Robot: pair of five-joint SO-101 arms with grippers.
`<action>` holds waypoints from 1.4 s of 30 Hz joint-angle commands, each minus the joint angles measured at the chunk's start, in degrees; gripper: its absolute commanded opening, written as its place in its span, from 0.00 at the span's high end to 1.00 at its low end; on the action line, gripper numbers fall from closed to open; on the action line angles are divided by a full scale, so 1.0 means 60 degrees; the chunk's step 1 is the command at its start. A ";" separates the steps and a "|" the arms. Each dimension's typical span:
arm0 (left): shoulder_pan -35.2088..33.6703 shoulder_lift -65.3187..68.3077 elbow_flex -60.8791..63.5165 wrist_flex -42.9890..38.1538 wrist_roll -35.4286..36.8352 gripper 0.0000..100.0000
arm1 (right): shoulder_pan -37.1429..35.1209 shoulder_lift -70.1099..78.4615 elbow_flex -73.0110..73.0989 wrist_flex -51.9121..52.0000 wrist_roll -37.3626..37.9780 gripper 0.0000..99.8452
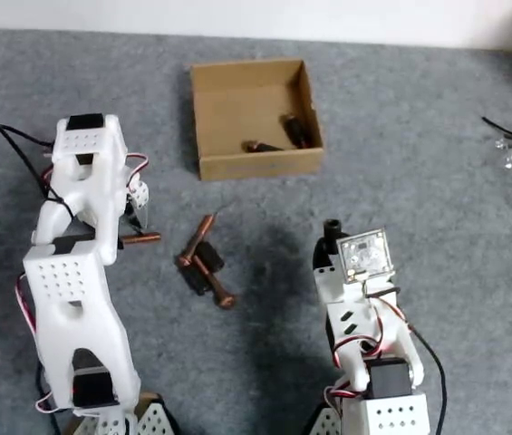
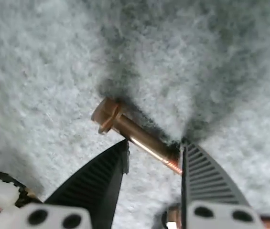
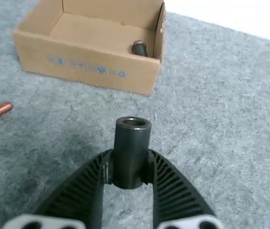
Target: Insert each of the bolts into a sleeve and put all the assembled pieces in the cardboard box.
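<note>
Though upright — sleeve (image 3: 132,136) in end effector (image 3: 128,161)

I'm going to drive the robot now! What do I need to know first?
Left gripper: part open at a bolt.
Right gripper: shut on a sleeve, upright, open end up.
Done: two pieces seem to lie in the box.
Left: grip that bolt, push it into the held sleeve and box them. Then do the same with the two loose bolts and the dark sleeves lying in front of the box.
</note>
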 commanded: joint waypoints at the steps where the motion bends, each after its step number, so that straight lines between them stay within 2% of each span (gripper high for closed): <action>1: -0.0007 0.0242 -0.0198 -0.0073 0.0337 0.82 | 0.0110 -0.0125 0.0491 -0.0388 -0.0029 1.00; 13: -0.0007 0.0271 -0.0066 -0.0073 0.0322 0.82 | 0.0110 -0.0125 0.0491 -0.0388 -0.0029 1.00; 15: 0.0066 0.0256 -0.0051 0.0088 0.0293 0.86 | 0.0110 -0.0125 0.0491 -0.0388 -0.0029 1.00; 18: 0.0066 0.0242 -0.0125 0.0176 0.0278 0.99 | 0.0110 -0.0125 0.0491 -0.0388 -0.0029 1.00; 19: 0.0037 0.0227 -0.0125 0.0176 0.0278 1.00 | 0.0110 -0.0125 0.0491 -0.0388 -0.0029 1.00; 29: 0.0095 0.0183 -0.0198 0.0249 0.0264 1.00 | 0.0110 -0.0125 0.0491 -0.0388 -0.0029 1.00; 37: 0.0051 0.0139 -0.2293 0.0689 0.0249 1.00 | 0.0110 -0.0125 0.0491 -0.0388 -0.0029 1.00; 42: 0.0037 -0.1150 -0.3158 0.0689 0.0249 1.00 | 0.0110 -0.0125 0.0491 -0.0388 -0.0015 1.00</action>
